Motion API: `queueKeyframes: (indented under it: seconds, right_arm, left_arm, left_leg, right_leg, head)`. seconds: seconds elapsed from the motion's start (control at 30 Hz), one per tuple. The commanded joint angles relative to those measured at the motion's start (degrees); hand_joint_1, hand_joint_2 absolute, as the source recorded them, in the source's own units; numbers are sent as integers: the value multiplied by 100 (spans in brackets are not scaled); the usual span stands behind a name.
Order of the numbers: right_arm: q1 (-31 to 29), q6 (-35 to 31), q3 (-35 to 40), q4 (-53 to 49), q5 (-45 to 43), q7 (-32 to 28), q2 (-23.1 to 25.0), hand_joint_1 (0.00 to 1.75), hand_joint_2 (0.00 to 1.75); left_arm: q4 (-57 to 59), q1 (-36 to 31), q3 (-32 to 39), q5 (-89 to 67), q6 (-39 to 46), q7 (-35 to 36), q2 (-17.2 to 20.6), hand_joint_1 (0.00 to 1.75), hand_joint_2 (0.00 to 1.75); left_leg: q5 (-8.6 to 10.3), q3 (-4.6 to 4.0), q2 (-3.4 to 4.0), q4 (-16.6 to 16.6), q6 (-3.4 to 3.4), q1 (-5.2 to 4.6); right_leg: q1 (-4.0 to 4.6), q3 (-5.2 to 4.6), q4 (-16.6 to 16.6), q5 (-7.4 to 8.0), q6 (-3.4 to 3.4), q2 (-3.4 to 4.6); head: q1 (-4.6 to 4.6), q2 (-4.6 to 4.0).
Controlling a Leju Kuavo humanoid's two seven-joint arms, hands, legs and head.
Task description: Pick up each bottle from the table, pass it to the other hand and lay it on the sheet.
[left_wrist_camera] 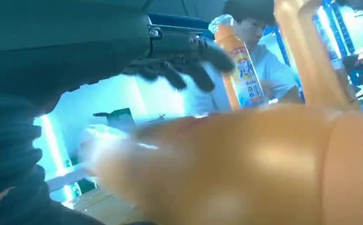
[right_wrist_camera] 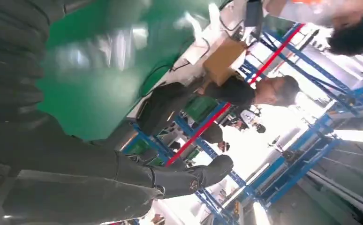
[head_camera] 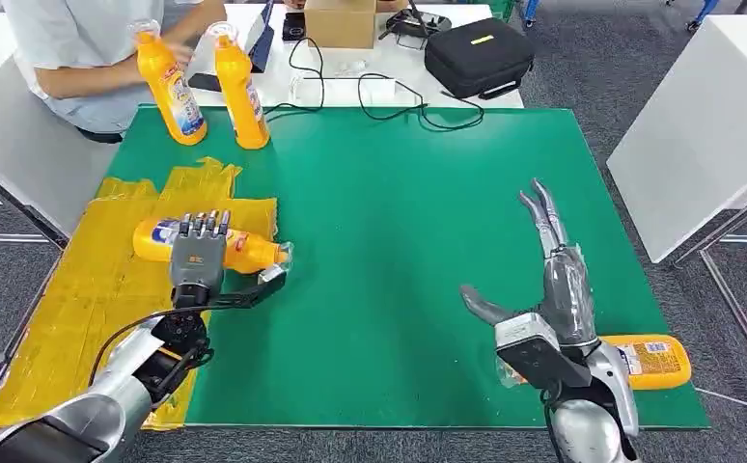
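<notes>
An orange bottle (head_camera: 249, 252) lies on its side at the right edge of the yellow sheet (head_camera: 90, 280), cap toward the green mat (head_camera: 399, 212). My left hand (head_camera: 199, 253) hovers over its middle with straight fingers. In the left wrist view the fingers (left_wrist_camera: 184, 65) stand off the bottle (left_wrist_camera: 264, 164) with a gap between. My right hand (head_camera: 553, 275) is open above the mat's right side, fingers pointing away. A second orange bottle (head_camera: 654, 362) lies on the mat just behind its wrist. A person sits behind two upright bottles (head_camera: 169, 87) (head_camera: 239, 89) at the far left corner.
Beyond the mat stand a black case (head_camera: 476, 53), a cardboard box (head_camera: 341, 21) and loose cables (head_camera: 389, 96). A white table (head_camera: 707, 125) stands to the right. The person (head_camera: 80, 48) sits at the far left.
</notes>
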Motion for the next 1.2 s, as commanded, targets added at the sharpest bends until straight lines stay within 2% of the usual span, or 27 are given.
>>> queueKeyframes:
  seconds: [0.03,0.1,0.17,0.23,0.3,0.37,0.4,0.43,0.5,0.53,0.57,0.63,0.73,0.77,0.83,0.87,0.97,1.0,1.03,1.1,1.13,1.2]
  right_arm:
    - [248,333,-140,71,742,194,-353,0,175]
    - [231,352,-190,109,744,175,-358,0,175]
    - [206,393,-183,115,781,172,-386,0,175]
    - [175,664,-199,112,766,206,-538,0,175]
    - [183,1012,-358,90,679,142,-809,0,175]
    - [187,1351,-490,185,969,133,-1257,0,175]
    - [192,1362,-575,224,959,100,-1309,0,175]
    - [193,1370,-596,235,947,78,-1326,0,175]
    - [206,1529,-636,280,1117,61,-1539,0,175]
    - [322,1645,-664,251,1282,8,-1899,0,175]
    - [440,1693,-757,200,1327,-81,-2088,0,175]
    - [1053,2091,-1263,-57,1340,-227,-2699,0,175]
    - [1393,2342,-1836,-149,1361,-354,-2716,0,175]
    - [1381,2368,-1846,-157,1381,-374,-2678,0,175]
    - [1344,2389,-1798,-170,1407,-375,-2645,0,175]
    - [1311,2406,-1764,-169,1435,-361,-2622,0,175]
    - [1288,2419,-1734,-170,1455,-347,-2605,0,175]
    - [1281,2536,-1723,-135,1586,-140,-2631,0,175]
    - [1364,2660,-1813,-93,1624,3,-2727,0,175]
    - [1458,2699,-2056,182,1611,9,-2786,0,175]
    - [1361,2706,-2124,439,1610,-12,-2758,0,175]
    - [1076,2736,-2190,1009,1669,-50,-2653,0,175]
  left_arm:
    - [625,-150,560,-2,21,-112,-251,0,175]
    - [594,-106,569,-2,41,-122,-236,0,175]
    - [578,-90,647,22,48,-150,-258,0,175]
    - [507,-18,902,34,71,-341,-308,0,175]
    - [376,56,1703,735,79,-1356,-555,0,175]
    - [70,119,2553,2075,-158,-3055,-879,0,175]
    - [43,113,2565,2081,-212,-3067,-900,0,175]
    - [28,113,2566,2080,-224,-3067,-908,0,175]
    - [-339,256,2831,2800,-571,-3845,-1034,0,175]
    - [-732,386,3050,3675,-1083,-4610,-1167,0,175]
    - [-1012,482,3084,4043,-1308,-4863,-1222,0,175]
    - [-2175,904,3124,5659,-2441,-5584,-1369,0,175]
    - [-3052,1271,2831,6410,-2840,-5435,-1239,0,175]
    - [-3082,1290,2786,6458,-2835,-5402,-1204,0,175]
    - [-3056,1285,2770,6477,-2830,-5397,-1188,0,175]
    - [-3016,1271,2762,6495,-2821,-5398,-1180,0,175]
    - [-2983,1257,2758,6507,-2810,-5405,-1173,0,175]
    - [-2980,1243,2782,6836,-2896,-5649,-1201,0,175]
    - [-3216,1308,2783,7317,-3175,-5814,-1205,0,175]
    - [-3810,1553,2808,7939,-3530,-5773,-1178,0,175]
    - [-4006,1664,2814,8077,-3545,-5730,-1151,0,175]
    - [-4226,1840,2811,8208,-3583,-5684,-1090,0,175]
  left_leg:
    - [-12,36,-11,-1,8,2]
    - [-8,24,1,-3,6,0]
    - [-19,49,4,-2,10,2]
    - [-7,19,2,-3,6,-2]
    - [-15,37,3,-2,9,-1]
    - [-19,45,-8,-1,13,0]
    - [-6,15,-9,0,9,0]
    - [-11,24,-18,3,12,-1]
    - [-20,41,-22,8,18,0]
    - [-9,17,-21,5,13,-7]
    - [-17,31,-17,6,16,-7]
    - [-14,16,-32,7,15,-11]
    - [-11,4,-39,8,16,-15]
    - [-24,20,-48,13,19,-15]
    - [-23,2,-28,7,23,-16]
    - [-39,26,-18,9,30,-16]
    - [-33,17,-21,3,27,-15]
    - [-42,40,-22,4,28,-13]
    - [-35,26,-25,4,29,-13]
    - [-40,34,-26,8,33,-11]
    - [-32,16,-24,7,32,-12]
    - [-36,31,-13,4,37,-13]
  right_leg:
    - [8,45,-5,-16,-17,-23]
    - [4,27,-7,-7,-11,-6]
    - [10,55,-9,-16,-20,-10]
    - [2,23,-5,-7,-11,-6]
    - [5,43,-7,-13,-16,-9]
    - [8,58,-10,-19,-17,-22]
    - [4,26,-7,-7,-8,-17]
    - [4,40,-7,-14,-9,-28]
    - [8,62,-9,-23,-15,-37]
    - [0,35,-6,-13,-8,-30]
    - [1,51,-8,-18,-13,-28]
    - [-5,41,-9,-17,-7,-40]
    - [-12,25,-9,-15,-3,-46]
    - [-9,45,-7,-28,-8,-56]
    - [-13,20,-7,-18,10,-25]
    - [-10,42,-6,-28,2,-19]
    - [-11,27,-10,-18,7,-19]
    - [-7,51,-10,-28,-1,-24]
    - [-8,37,-10,-23,4,-25]
    - [-5,49,-10,-29,2,-27]
    - [-7,29,-11,-20,10,-21]
    - [-8,45,-17,-21,8,-12]
  head:
    - [0,0]
    - [0,0]
    - [0,0]
    - [2,0]
    - [0,0]
    - [0,0]
    - [-2,0]
    - [-2,0]
    - [0,0]
    - [2,0]
    - [2,0]
    - [-2,0]
    - [0,0]
    - [0,0]
    - [0,0]
    - [-2,0]
    - [-2,0]
    - [-2,0]
    - [-2,0]
    - [-2,0]
    - [-2,0]
    - [-2,0]
